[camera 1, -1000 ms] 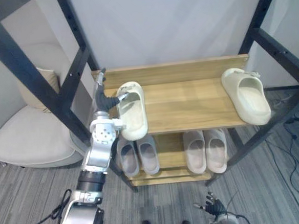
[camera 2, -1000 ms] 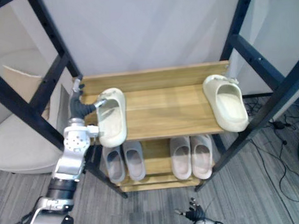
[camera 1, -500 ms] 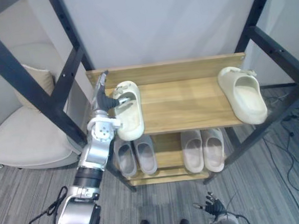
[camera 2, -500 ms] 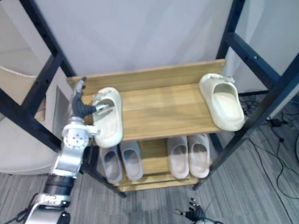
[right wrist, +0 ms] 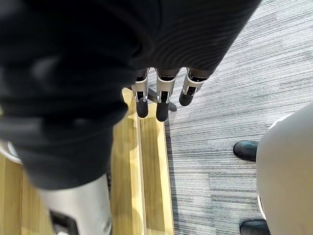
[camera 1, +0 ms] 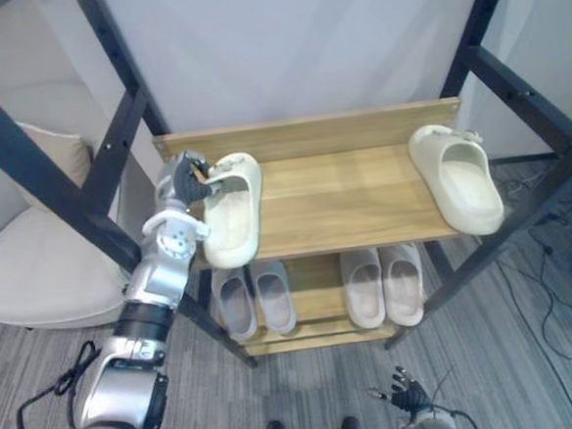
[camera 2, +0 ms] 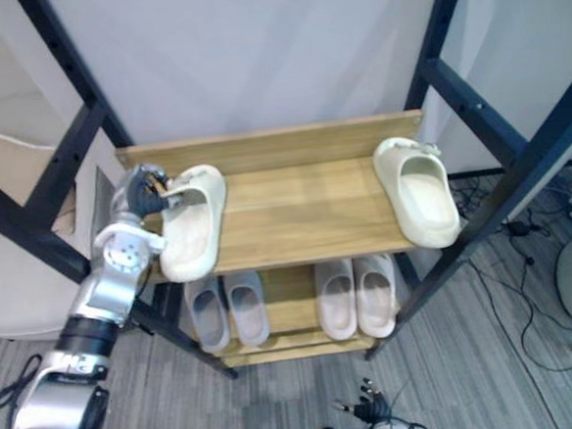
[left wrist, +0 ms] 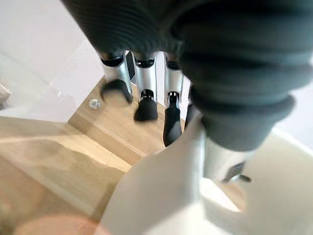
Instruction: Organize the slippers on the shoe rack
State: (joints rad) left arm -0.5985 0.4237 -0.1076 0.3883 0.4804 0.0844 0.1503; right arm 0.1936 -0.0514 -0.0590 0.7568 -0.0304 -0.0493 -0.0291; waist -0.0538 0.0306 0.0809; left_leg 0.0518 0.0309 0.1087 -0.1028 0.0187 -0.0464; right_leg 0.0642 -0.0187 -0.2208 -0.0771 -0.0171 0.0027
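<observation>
Left eye view: we see the cream slipper (camera 1: pixel 230 213) lying left of centre in the frame, at the left end of the top board of the shoe rack (camera 1: pixel 344 196). Its toe band points to the back board and its heel sits at the front edge. The left hand (camera 1: pixel 181 183) is clenched on that toe band. In the left wrist view its fingers (left wrist: pixel 146 105) curl down past the slipper's outer edge while the thumb goes into the opening, so the slipper is grasped.

At the right end of the same board lies the second cream slipper (camera 1: pixel 460 181), well apart from the first, with bare wood between them.

On the lower board, in the lower middle of the frame, stand two pairs of pale grey slippers, the left pair (camera 1: pixel 235 304) and the right pair (camera 1: pixel 363 288), toes to the back.

The black frame (camera 1: pixel 58 181) crosses both sides of the frame, and a beige armchair (camera 1: pixel 35 276) sits at the left edge. Grey carpet (camera 1: pixel 308 390) lies below the rack.

The right hand (camera 1: pixel 409 398) shows at the bottom edge, right of centre. In the right wrist view its fingers (right wrist: pixel 162 100) hang relaxed and hold nothing.
</observation>
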